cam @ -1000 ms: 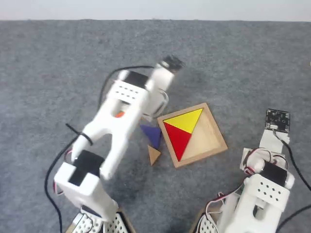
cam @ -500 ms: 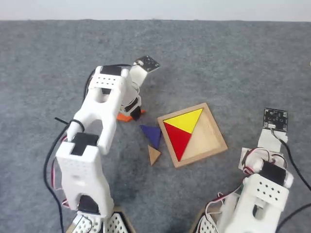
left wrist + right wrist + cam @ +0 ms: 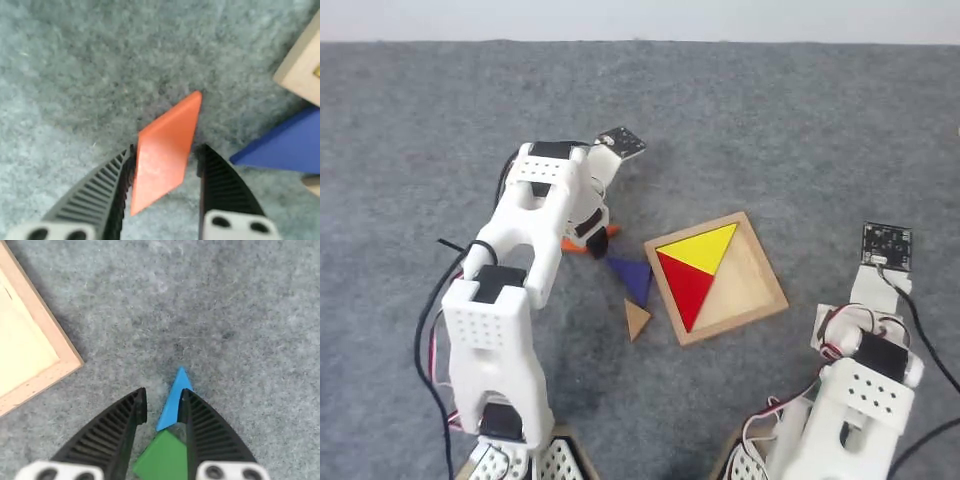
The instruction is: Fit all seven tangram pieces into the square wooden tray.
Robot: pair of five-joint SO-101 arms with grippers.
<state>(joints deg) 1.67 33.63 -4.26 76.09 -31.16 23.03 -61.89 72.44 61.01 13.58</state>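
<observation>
The grey tabletop (image 3: 800, 130) carries two white arms. The left arm (image 3: 535, 250) stretches from the near edge to a spot just left of the tray, its wrist bent down. The right arm (image 3: 865, 385) is folded close to its base, well right of the tray.

The square wooden tray (image 3: 740, 285) sits turned corner-up, with a yellow triangle (image 3: 705, 247) and a red triangle (image 3: 685, 285) filling its left half. A dark blue triangle (image 3: 633, 276) and a smaller tan triangle (image 3: 636, 320) lie just outside its left edge.

The orange parallelogram (image 3: 170, 125) lies flat, its long axis in line with the left gripper (image 3: 166, 150) and its sharp corner pointing towards the tray. The jaws stand apart on either side of it, one against a long edge.

The right gripper (image 3: 162, 391) has its jaws slightly apart, with a light blue triangle (image 3: 172, 400) and a green piece (image 3: 162, 457) in the gap.
</observation>
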